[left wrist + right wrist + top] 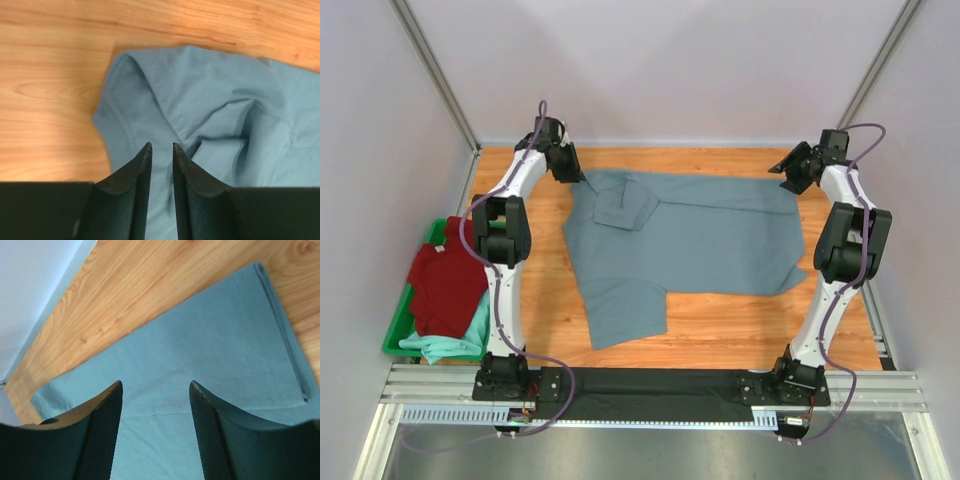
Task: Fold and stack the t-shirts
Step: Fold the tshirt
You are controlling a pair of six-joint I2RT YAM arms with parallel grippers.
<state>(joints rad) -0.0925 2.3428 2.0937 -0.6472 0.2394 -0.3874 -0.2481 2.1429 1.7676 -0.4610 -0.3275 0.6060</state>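
Observation:
The large slate grey-blue t-shirt lies spread on the wooden table, with one sleeve folded in at its far left. My left gripper hovers at that far-left corner. In the left wrist view its jaws stand a narrow gap apart over the rumpled cloth, gripping nothing. My right gripper is at the shirt's far-right corner. In the right wrist view it is partly open over flat cloth. The dark red tee and the mint-green tee lie in a bin.
A green plastic bin sits off the table's left edge and holds the two other tees. Metal frame posts and pale walls enclose the table. A dark mat lies between the arm bases at the near edge.

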